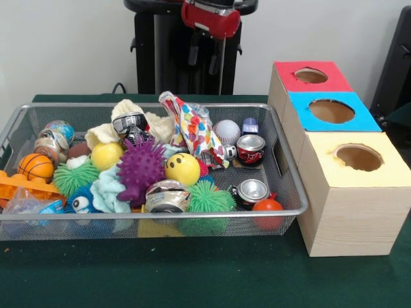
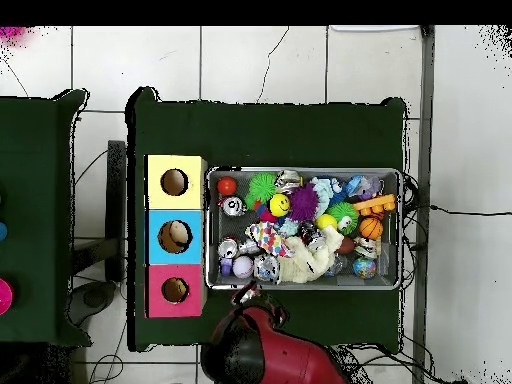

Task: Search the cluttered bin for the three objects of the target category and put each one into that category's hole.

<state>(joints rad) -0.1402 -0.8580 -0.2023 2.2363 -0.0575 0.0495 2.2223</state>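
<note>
Spiky purple rubber ball (image 1: 139, 168) and crushed metal cans (image 1: 250, 149) crowd the silver wire-mesh bin (image 1: 292, 192), alongside a cream plush (image 1: 136, 119). Red-topped round hole (image 1: 311, 76) lies beside the bin; gripper (image 1: 204, 61) fingers hang apart behind it.

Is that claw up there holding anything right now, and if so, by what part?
Nothing is held. The claw hangs open and empty above the far side of the bin, touching none of the toys.

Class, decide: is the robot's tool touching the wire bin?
Apart. In the front view the tool hangs above and behind the bin, with wall and pedestal showing between them.
</note>
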